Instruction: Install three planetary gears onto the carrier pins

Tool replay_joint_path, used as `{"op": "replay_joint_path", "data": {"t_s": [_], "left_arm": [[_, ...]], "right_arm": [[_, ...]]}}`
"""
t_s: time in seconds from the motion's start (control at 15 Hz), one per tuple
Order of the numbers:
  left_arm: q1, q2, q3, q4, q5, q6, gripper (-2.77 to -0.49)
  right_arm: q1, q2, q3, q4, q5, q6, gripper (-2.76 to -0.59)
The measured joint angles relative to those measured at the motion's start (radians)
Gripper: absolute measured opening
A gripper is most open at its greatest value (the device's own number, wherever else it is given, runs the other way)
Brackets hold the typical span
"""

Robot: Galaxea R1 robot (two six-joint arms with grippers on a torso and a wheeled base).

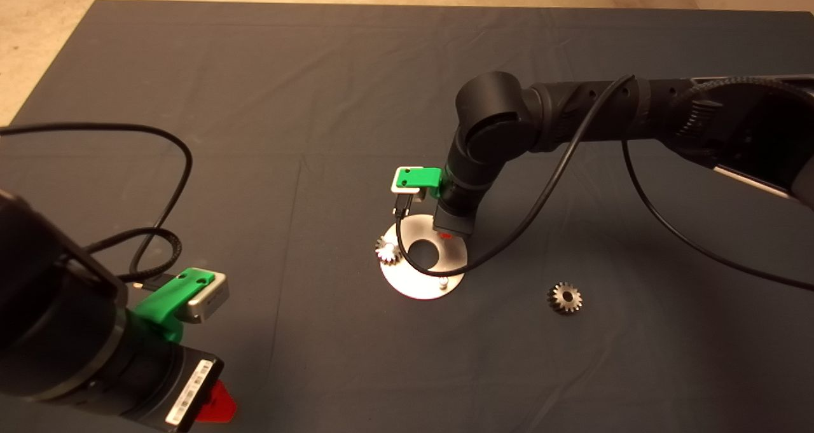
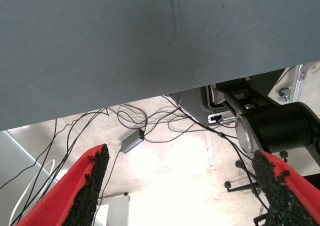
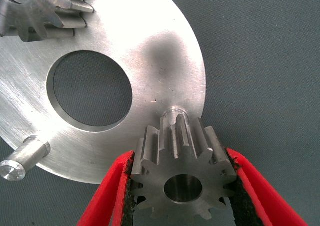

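The shiny round disc [image 1: 425,279] lies mid-mat with the carrier pins standing on it. One planetary gear [image 1: 386,250] sits on the pin at the disc's left edge. A bare pin [image 1: 442,283] stands at its near edge. My right gripper [image 1: 448,234] hovers over the disc's far right edge. In the right wrist view it [image 3: 180,161] is shut on a second gear [image 3: 182,178], held beside a pin [image 3: 175,113] whose base peeks past the teeth. A third gear [image 1: 565,297] lies loose on the mat to the right. My left gripper [image 1: 216,404] is parked, open, at the lower left.
The right arm's black cable [image 1: 432,273] loops across the disc. The left wrist view shows the mat's edge [image 2: 150,93] and floor cables [image 2: 165,123] beyond it.
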Motion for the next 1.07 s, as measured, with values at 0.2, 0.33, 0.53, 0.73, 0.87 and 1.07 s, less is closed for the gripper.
{"op": "replay_joint_path", "data": {"t_s": [0.2,0.33,0.53,0.73,0.87,1.07], "left_arm": [[0.000,0.000,0.000,0.000,0.000,0.000,-1.22],[0.000,0.000,0.000,0.000,0.000,0.000,-1.22],[0.000,0.000,0.000,0.000,0.000,0.000,-1.22],[0.000,0.000,0.000,0.000,0.000,0.000,-1.22],[0.000,0.000,0.000,0.000,0.000,0.000,-1.22],[0.000,0.000,0.000,0.000,0.000,0.000,-1.22]], "right_arm": [[0.000,0.000,0.000,0.000,-0.001,0.000,-2.28],[0.000,0.000,0.000,-0.001,-0.002,0.000,-2.27],[0.000,0.001,0.000,-0.003,-0.002,0.000,-2.28],[0.000,0.001,0.000,-0.003,-0.002,0.000,-2.28],[0.000,0.001,0.000,-0.003,-0.002,0.000,-2.28],[0.000,0.001,0.000,-0.004,-0.002,0.000,-2.28]]}}
